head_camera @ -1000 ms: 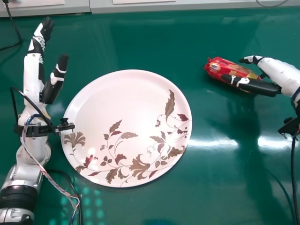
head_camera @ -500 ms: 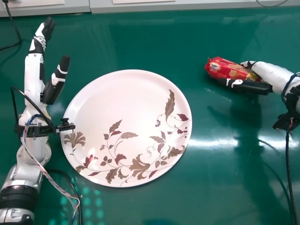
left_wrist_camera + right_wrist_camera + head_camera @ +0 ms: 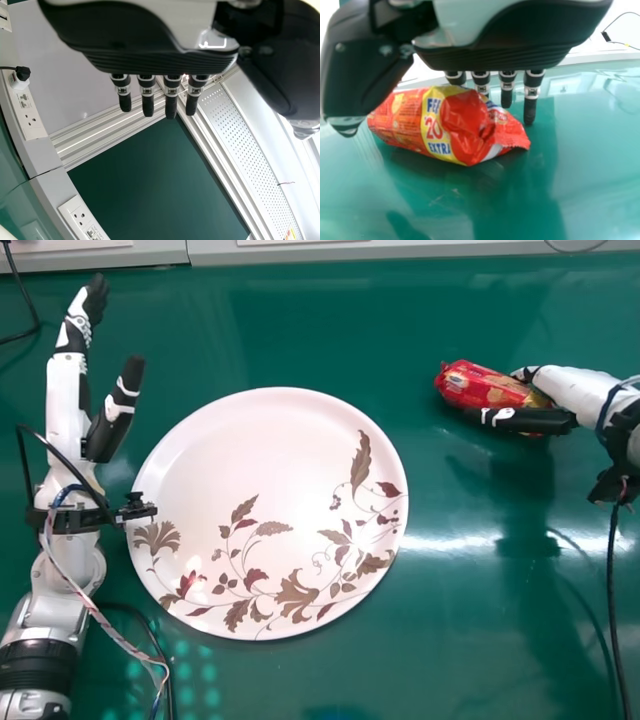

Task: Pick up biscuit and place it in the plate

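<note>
Shifted since the earliest frame: right hand [image 3: 580,390], moved leftward along the biscuit packet [image 3: 480,386], with thumb farther in on the near side. Unchanged in position: biscuit packet.

Nearest, at left of head view: left forearm with bundled wires [image 3: 95,605] strapped alongside. Nearest, at right: black cable [image 3: 615,610], running down from right wrist.

Beyond, left of centre: plate [image 3: 230,440], round and pale with a leaf-and-flower pattern, flat on the green worktop [image 3: 470,640]. Biscuit not yet on plate.

Left of plate: left hand [image 3: 68,380], raised alongside, pointing away from robot. Fingers extended, thumb spread well apart, nothing held.

Right of plate and well apart from it: biscuit packet, lying on its side on the worktop in red and yellow wrapper, its length slanted toward right hand. Right hand placed around its right-hand part: thumb along near side, fingers nearly straight on far side, spread wide enough to straddle the wrapper. No closed grip visible; firmness of contact not determinable.

Farthest, along far edge of worktop: pale grey ledge [image 3: 400,250].
</note>
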